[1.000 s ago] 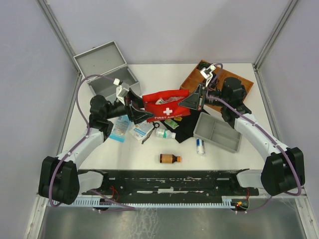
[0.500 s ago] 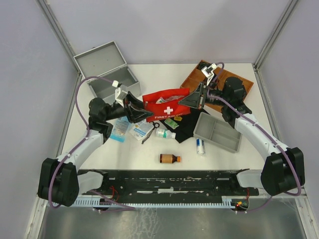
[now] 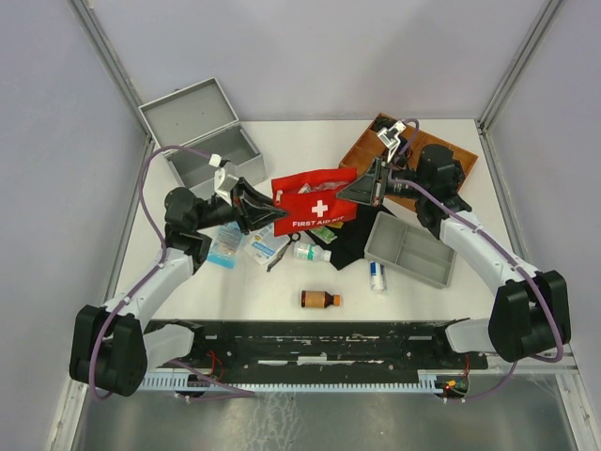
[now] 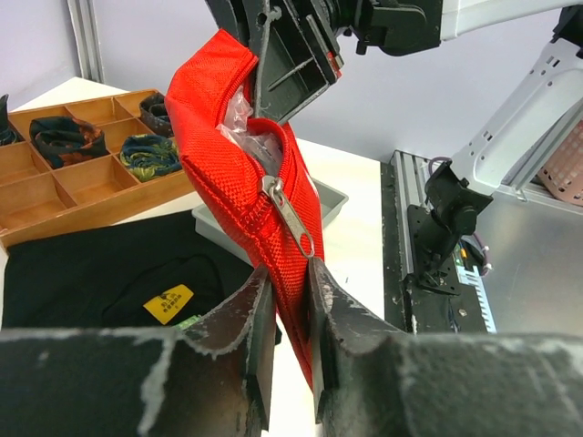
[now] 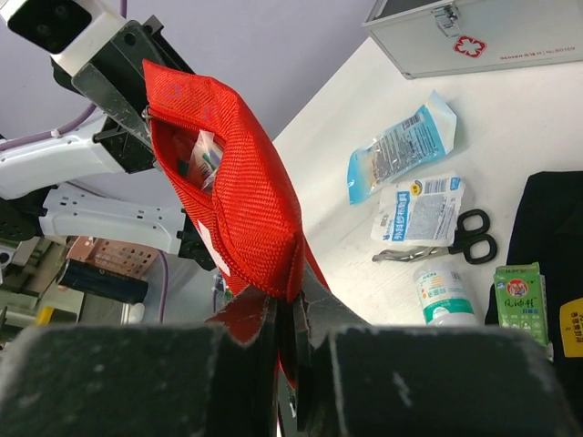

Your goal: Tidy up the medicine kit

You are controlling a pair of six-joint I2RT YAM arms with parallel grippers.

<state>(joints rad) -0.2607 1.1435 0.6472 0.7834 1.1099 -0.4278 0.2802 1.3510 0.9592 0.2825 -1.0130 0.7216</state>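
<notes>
Right now my 2 end effectors share one load: the red first aid pouch [image 3: 315,205] hangs off the surface [image 3: 235,282], stretched between them with its long axis running left to right. My left end effector [image 4: 290,278] is clenched on the pouch's fabric edge just under the zipper pull [image 4: 290,218], with red cloth filling the gap between the jaws. My right end effector [image 5: 287,309] is clenched hard on the opposite end, jaws nearly together around the seam. The zip stands partly parted, and packets show inside. The medicine kit [image 3: 211,155] sits at the far left corner of the surface, lid thrown back and its mouth facing up, well apart from the pouch. It lies behind and to the outside of my left end effector, so my left arm is clearly the nearer one; my right would have to cross the whole spread of loose items. I judge the coming move turns on that: letting go with my right end effector and moving it left along the pouch while my left holds the pouch in place, then turning its long axis to lie along the case's length so it drops in cleanly.
</notes>
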